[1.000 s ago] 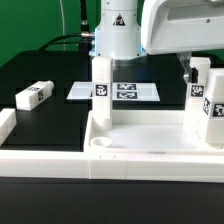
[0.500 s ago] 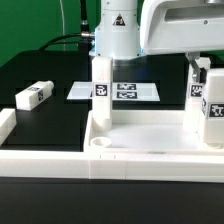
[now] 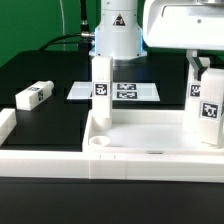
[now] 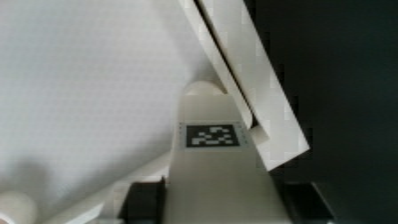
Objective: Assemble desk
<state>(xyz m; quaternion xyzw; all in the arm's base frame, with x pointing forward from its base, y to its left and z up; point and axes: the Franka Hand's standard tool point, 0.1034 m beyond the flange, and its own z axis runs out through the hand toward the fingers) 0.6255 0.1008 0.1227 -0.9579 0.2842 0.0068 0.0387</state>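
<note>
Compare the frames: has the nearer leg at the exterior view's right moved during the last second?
Yes. The nearer leg has shifted slightly toward the exterior view's left, closer to the fixed marker board.

No readable writing is showing; patterned square tags are sitting on the left leg (image 3: 33,96), middle leg (image 3: 101,80), near right leg (image 3: 210,118) and marker board (image 3: 140,92).

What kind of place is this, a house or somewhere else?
Probably a robot lab, not a house. A robot arm stands at a black table, the white legs wear black-and-white square tags, and a marker board lies flat on the table.
</note>
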